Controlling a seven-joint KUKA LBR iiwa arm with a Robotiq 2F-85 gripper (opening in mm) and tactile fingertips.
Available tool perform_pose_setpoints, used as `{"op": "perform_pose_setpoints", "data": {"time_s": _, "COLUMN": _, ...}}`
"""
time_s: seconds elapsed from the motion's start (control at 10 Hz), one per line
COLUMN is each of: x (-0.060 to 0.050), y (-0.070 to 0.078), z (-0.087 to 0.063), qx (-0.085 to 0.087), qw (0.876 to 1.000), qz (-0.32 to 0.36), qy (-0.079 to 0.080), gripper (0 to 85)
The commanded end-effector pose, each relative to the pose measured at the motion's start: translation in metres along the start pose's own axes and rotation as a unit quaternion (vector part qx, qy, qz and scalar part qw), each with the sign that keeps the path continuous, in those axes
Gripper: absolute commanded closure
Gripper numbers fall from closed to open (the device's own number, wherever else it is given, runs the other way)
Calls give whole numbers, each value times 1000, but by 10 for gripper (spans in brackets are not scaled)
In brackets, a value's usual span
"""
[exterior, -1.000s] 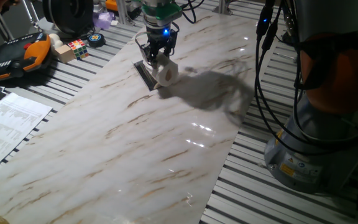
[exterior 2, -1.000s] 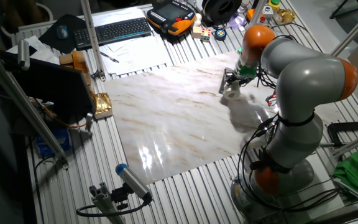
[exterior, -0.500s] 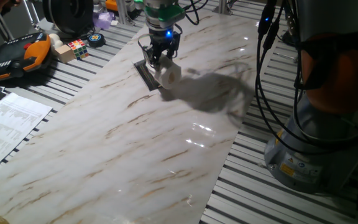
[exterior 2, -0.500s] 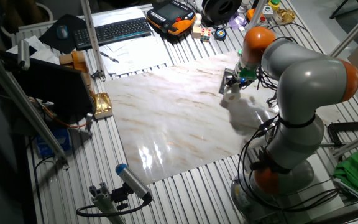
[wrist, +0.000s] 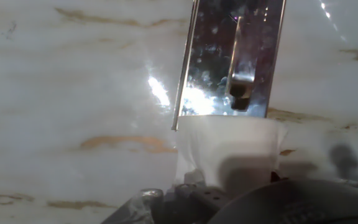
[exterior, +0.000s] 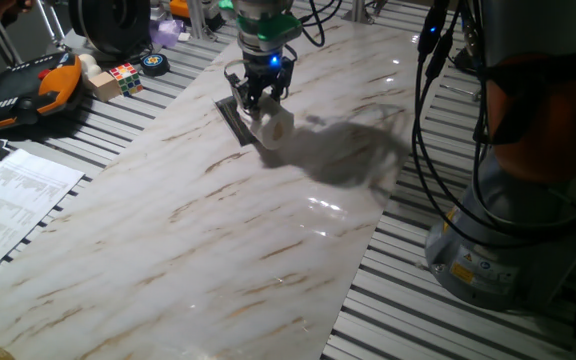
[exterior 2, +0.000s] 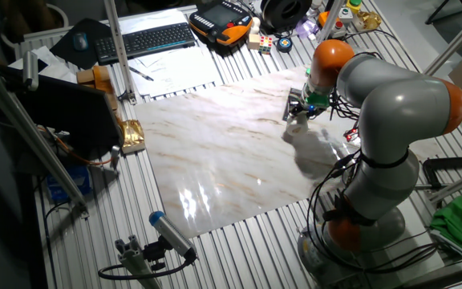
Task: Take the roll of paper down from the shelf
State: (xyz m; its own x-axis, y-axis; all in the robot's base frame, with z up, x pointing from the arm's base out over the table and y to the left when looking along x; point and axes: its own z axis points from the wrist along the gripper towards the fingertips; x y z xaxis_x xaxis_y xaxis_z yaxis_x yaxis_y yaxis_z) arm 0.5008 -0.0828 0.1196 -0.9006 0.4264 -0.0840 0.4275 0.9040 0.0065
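The roll of paper (exterior: 275, 124) is a small white cylinder just right of the shelf (exterior: 233, 120), a thin dark plate lying on the marble tabletop (exterior: 218, 230). My gripper (exterior: 261, 104) points down over the roll and is shut on its top. In the hand view the roll (wrist: 229, 149) fills the bottom centre and the shiny shelf (wrist: 229, 56) lies beyond it, with no gap seen between them. In the other fixed view the roll (exterior 2: 295, 125) sits under the gripper (exterior 2: 300, 113). The fingertips are hidden by the roll.
An orange and black pendant (exterior: 28, 90), a colour cube (exterior: 123, 75) and printed paper sheets (exterior: 8, 200) lie left of the marble top. The robot base (exterior: 513, 210) and hanging cables (exterior: 423, 120) stand at the right. A keyboard (exterior 2: 147, 38) lies at the far side.
The gripper and the roll have moved together a little to the right and toward the camera, away from the shelf. The shelf has not moved.
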Motion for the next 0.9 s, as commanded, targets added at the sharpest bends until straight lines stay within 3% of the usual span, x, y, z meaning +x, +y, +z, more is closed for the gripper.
{"op": "perform_pose_setpoints", "data": {"time_s": 0.0, "x": 1, "y": 6, "z": -1, "qx": 1, "qw": 1000, "qz": 4, "qy": -1, "gripper": 370}}
{"op": "perform_pose_setpoints", "data": {"time_s": 0.6, "x": 0, "y": 59, "z": 0, "qx": 12, "qw": 999, "qz": 35, "qy": -12, "gripper": 363}}
{"op": "perform_pose_setpoints", "data": {"time_s": 0.8, "x": -3, "y": 69, "z": 7, "qx": 4, "qw": 1000, "qz": 23, "qy": -20, "gripper": 363}}
